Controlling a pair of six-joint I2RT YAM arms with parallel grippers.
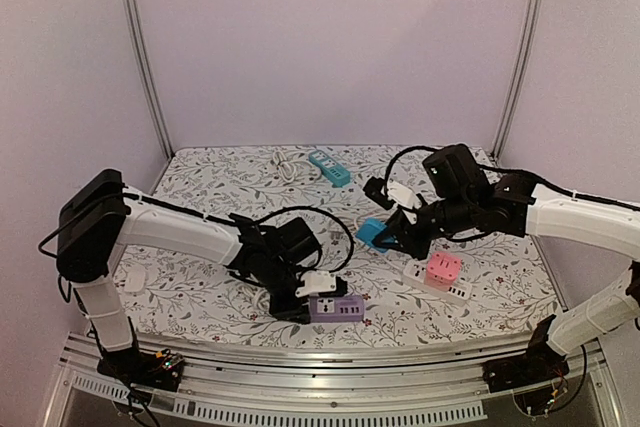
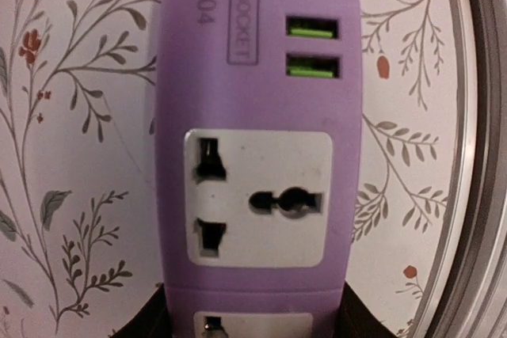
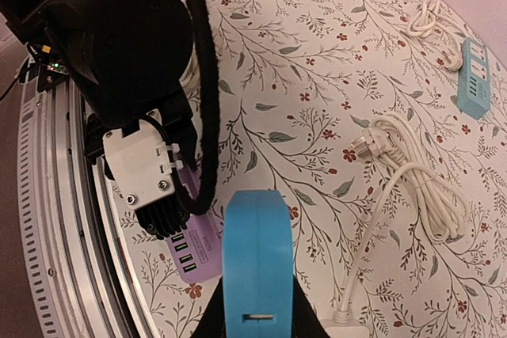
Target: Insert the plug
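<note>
My left gripper [image 1: 300,305] is opening around the end of a purple power strip [image 1: 336,308] lying near the table's front edge. In the left wrist view the strip [image 2: 257,100] fills the frame, with a white three-hole socket [image 2: 259,198] and green USB ports, and its sides sit between my dark fingers [image 2: 360,324]. My right gripper [image 1: 388,237] is shut on a blue plug [image 1: 371,234] and holds it above the table, behind and to the right of the strip. In the right wrist view the blue plug [image 3: 256,263] sits between the fingers, with the purple strip [image 3: 192,248] below it to the left.
A white strip with a pink cube [image 1: 441,275] lies right of the purple strip. A teal strip [image 1: 329,167] and a coiled white cable [image 1: 284,162] lie at the back. Another white cable coil [image 3: 416,187] lies under my right arm. A small white object [image 1: 133,278] lies at the left.
</note>
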